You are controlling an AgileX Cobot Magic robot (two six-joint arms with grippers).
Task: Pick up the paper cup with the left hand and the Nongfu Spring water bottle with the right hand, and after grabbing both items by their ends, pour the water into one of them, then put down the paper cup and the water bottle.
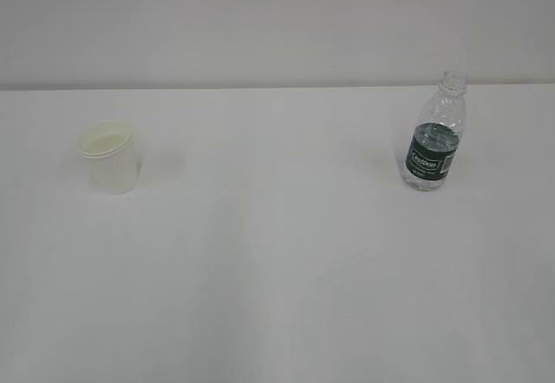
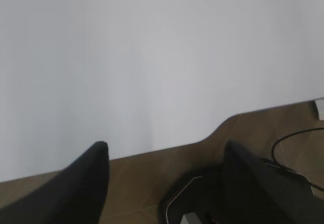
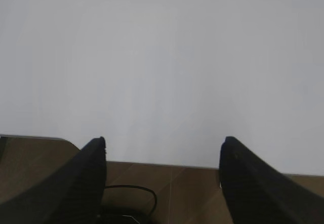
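- Nothing is grasped yet: cup (image 1: 110, 156) and bottle (image 1: 434, 135) stand well apart on the table (image 1: 277, 296)
- Left gripper (image 2: 164, 155) and right gripper (image 3: 163, 150) gape wide, empty, at the table edge
- Next, I judge, each must reach its item

White table (image 1: 277, 270) fills the exterior view, a pale wall (image 1: 277, 19) behind it. From the wrist cameras, brown floor (image 3: 167, 193) shows past the table's near edge, with a black cable (image 2: 296, 148) looping, and possibly a dark base below.

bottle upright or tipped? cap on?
Upright. The Nongfu Spring water bottle stands on its base on the table, neck pointing up. No cap: the threaded neck is bare.
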